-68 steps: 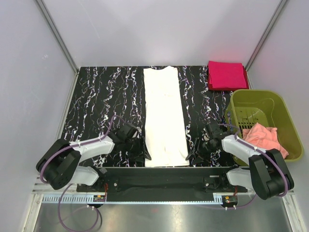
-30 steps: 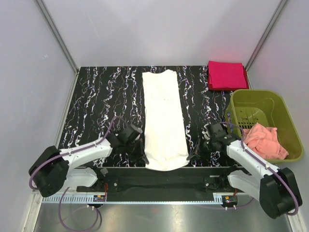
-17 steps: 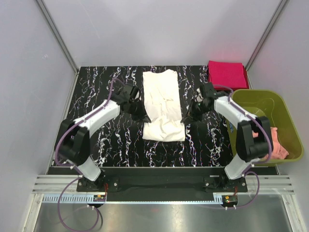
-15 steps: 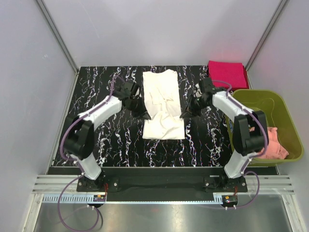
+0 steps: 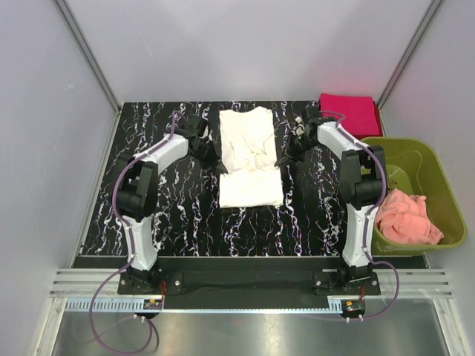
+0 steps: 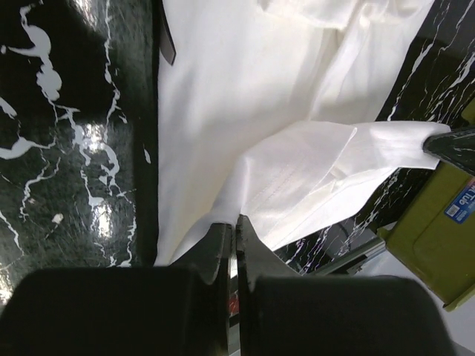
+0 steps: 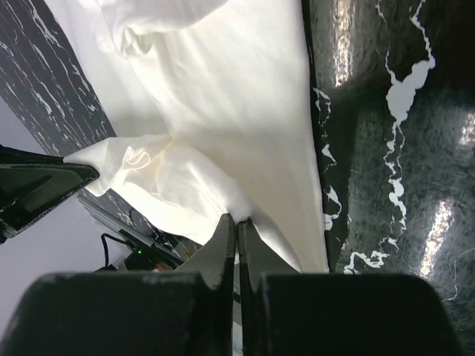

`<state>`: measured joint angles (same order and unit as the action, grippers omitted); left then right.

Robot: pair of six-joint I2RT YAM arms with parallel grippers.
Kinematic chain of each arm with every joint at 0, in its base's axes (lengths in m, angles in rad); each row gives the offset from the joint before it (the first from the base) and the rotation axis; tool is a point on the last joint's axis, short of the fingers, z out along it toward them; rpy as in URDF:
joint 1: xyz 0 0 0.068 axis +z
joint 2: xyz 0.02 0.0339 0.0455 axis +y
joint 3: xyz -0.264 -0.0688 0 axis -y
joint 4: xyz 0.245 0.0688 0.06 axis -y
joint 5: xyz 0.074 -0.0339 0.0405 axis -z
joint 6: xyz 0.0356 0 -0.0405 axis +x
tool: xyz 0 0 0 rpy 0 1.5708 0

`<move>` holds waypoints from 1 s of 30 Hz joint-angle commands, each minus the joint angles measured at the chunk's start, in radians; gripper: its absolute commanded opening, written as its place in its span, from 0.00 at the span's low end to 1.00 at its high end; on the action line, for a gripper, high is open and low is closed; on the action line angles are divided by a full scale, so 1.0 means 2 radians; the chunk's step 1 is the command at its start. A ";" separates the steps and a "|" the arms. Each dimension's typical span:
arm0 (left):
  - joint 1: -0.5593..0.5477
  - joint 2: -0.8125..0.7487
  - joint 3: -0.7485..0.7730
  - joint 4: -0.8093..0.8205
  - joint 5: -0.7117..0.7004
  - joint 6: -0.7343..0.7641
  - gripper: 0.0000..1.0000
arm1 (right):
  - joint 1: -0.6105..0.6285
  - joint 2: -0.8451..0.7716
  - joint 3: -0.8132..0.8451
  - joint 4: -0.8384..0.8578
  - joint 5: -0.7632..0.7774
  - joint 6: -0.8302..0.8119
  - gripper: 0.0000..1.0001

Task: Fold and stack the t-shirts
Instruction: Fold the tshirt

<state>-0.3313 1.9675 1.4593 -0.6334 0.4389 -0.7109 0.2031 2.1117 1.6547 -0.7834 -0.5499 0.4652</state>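
- Here, the cream-white t-shirt (image 5: 251, 167) lies as a narrow strip in the middle of the table (image 5: 178, 215), its upper layer rumpled.
- The left pincer (image 6: 231, 228) is closed on the shirt's left edge, with a pinch of cloth drawn up between its fingertips.
- The right pincer (image 7: 237, 222) is clamped the same way on the right edge, and the fabric runs between the two as a raised fold.
- The magenta-red t-shirt (image 5: 349, 114) sits folded flat at the table's far right corner, apart from the white one.
- An olive-green basket (image 5: 393, 142) stands at the table's right side, nearer than the red shirt, with a crumpled pink cloth (image 5: 404, 221) in its near end.
- Both arms reach far across the table, one on each side of the white shirt.
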 commanded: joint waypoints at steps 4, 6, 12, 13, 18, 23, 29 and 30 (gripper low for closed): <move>0.011 0.019 0.034 0.026 0.037 -0.007 0.00 | -0.005 0.021 0.047 -0.004 -0.022 -0.005 0.00; 0.013 0.025 0.043 0.028 0.039 -0.010 0.00 | -0.006 0.027 0.058 -0.003 -0.025 -0.003 0.00; 0.018 0.055 0.079 0.023 0.044 -0.010 0.00 | -0.012 0.055 0.098 -0.013 -0.028 0.001 0.00; 0.018 0.059 0.084 0.019 0.044 -0.010 0.00 | -0.012 0.058 0.103 -0.016 -0.028 0.002 0.00; 0.021 0.078 0.106 0.012 0.044 -0.010 0.00 | -0.015 0.078 0.131 -0.026 -0.032 0.001 0.00; 0.023 0.058 0.096 0.012 0.038 -0.009 0.00 | -0.016 0.060 0.125 -0.032 -0.033 -0.005 0.00; 0.024 0.030 0.099 0.013 0.028 -0.013 0.00 | -0.020 0.036 0.121 -0.024 -0.044 0.005 0.00; 0.024 0.033 0.105 0.015 0.030 -0.017 0.00 | -0.020 0.040 0.121 -0.023 -0.044 0.007 0.00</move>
<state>-0.2916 2.1082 1.6283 -0.6197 0.4938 -0.7326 0.1715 2.2658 1.8790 -0.8356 -0.6003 0.4679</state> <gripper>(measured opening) 0.024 0.015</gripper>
